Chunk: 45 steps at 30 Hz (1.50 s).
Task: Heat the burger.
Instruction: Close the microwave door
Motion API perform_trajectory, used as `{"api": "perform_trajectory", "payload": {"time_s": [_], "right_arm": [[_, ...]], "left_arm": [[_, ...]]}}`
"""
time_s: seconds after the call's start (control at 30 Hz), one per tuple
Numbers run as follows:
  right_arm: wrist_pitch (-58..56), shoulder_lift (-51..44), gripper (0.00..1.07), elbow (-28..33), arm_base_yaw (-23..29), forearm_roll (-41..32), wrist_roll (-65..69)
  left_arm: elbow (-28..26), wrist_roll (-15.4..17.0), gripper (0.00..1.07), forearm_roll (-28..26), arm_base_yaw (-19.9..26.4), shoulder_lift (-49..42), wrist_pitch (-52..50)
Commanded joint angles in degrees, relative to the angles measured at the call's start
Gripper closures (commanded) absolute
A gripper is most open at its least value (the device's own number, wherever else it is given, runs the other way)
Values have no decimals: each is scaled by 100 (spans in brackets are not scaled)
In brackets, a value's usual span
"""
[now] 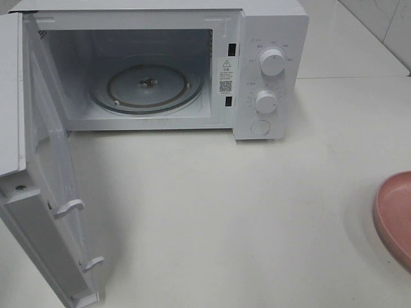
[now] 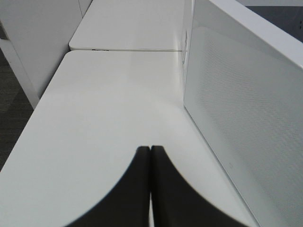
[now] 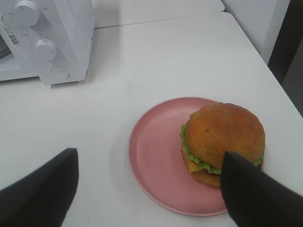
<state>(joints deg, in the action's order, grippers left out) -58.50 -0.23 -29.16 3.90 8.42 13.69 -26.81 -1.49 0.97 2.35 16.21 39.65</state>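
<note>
**Burger waiting on its plate, microwave standing open**

The burger (image 3: 222, 139), with a glossy brown bun over green lettuce and a yellow cheese layer, is seen only in the right wrist view. It is seated on a round pink plate (image 3: 158, 156), toward the side of the plate farthest from the microwave (image 3: 52, 40). No clear long axis is offered by the burger, since it is roughly round, so a grip from any side would seem to serve equally.

The right gripper (image 3: 149, 182) is held above the plate with its two dark fingers (image 3: 42, 191) spread wide apart, and nothing is clasped between them. One finger is seen just beside the burger's edge and partly in front of it, while the other is placed well off the plate on the microwave's side. The burger is therefore judged to lie off-centre between the fingers, toward the one away from the microwave, and a sideways shift away from the microwave is probably needed before closing.

The left gripper (image 2: 150, 151) is shown with its fingers pressed together, holding nothing, above the bare white table (image 2: 104, 118) just beside the microwave's opened door (image 2: 246, 104). The burger is not seen from that arm, so the right arm is judged the nearer one.

In the high view, the microwave is seen with its door swung fully open and its glass turntable (image 1: 148, 86) bare. Only a sliver of the pink plate is caught at the edge of that view, well apart from the microwave.
</note>
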Motion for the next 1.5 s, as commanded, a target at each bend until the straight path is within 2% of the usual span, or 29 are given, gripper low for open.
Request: {"api": "perform_trajectory", "payload": {"time_s": [0.03,0.07,0.1,0.13,0.2,0.23,0.27,0.33,0.37,0.4,0.43,0.5,0.63,0.8,0.83,0.87,0.9,0.93,0.97,1.0,1.07,1.1,1.13,1.2,1.27,1.5], "right_arm": [[63,-155,31,0,-29,17,-40],[63,-155,31,0,-29,17,-40],[63,-155,31,0,-29,17,-40],[63,-155,31,0,-29,17,-40],[63,-155,31,0,-29,17,-40],[63,-149,31,0,-29,17,-40],[63,-149,31,0,-29,17,-40],[63,-149,31,0,-29,17,-40],[63,-149,31,0,-29,17,-40],[63,-149,31,0,-29,17,-40],[63,-149,31,0,-29,17,-40],[63,-149,31,0,-29,17,-40],[63,-149,31,0,-29,17,-40],[63,-149,31,0,-29,17,-40],[63,-149,31,0,-29,17,-40],[63,-149,31,0,-29,17,-40],[63,-149,31,0,-29,17,-40],[63,-149,31,0,-29,17,-40],[63,-149,31,0,-29,17,-40],[63,-149,31,0,-29,17,-40],[63,-149,31,0,-29,17,-40],[63,-149,31,0,-29,17,-40],[63,-149,31,0,-29,17,-40],[63,-149,31,0,-29,17,-40],[63,-149,31,0,-29,17,-40],[63,-149,31,0,-29,17,-40]], "left_arm": [[332,29,107,-149,29,235,-945],[567,29,107,-218,29,315,-1507],[567,29,107,-218,29,315,-1507],[819,29,107,-246,29,384,-2257],[974,29,107,-269,29,407,-2659],[1249,29,107,-269,29,453,-3380],[1249,29,107,-269,29,453,-3380],[1719,34,107,-286,29,567,-4463],[1719,34,107,-286,29,567,-4463],[1942,69,107,-350,29,699,-5048],[1942,69,107,-350,29,699,-5048],[1994,298,107,-413,29,997,-5420],[1994,332,107,-350,29,1415,-5667],[1994,458,107,120,29,2298,-6142],[1994,716,107,441,29,2636,-6383],[1994,716,107,441,29,2636,-6383],[1994,911,107,613,29,2813,-6520],[1994,1272,107,974,29,3105,-6812],[1994,1272,107,974,29,3105,-6812],[1994,1616,107,1392,29,3380,-7191],[1994,1736,107,1581,29,3478,-7351],[1994,1942,107,2000,29,3718,-7741],[1994,1942,107,2000,29,3718,-7741],[1994,2000,107,2401,29,4074,-8239],[1965,2000,107,2481,29,4360,-8503],[1707,2028,107,2882,29,5099,-8663]]}}
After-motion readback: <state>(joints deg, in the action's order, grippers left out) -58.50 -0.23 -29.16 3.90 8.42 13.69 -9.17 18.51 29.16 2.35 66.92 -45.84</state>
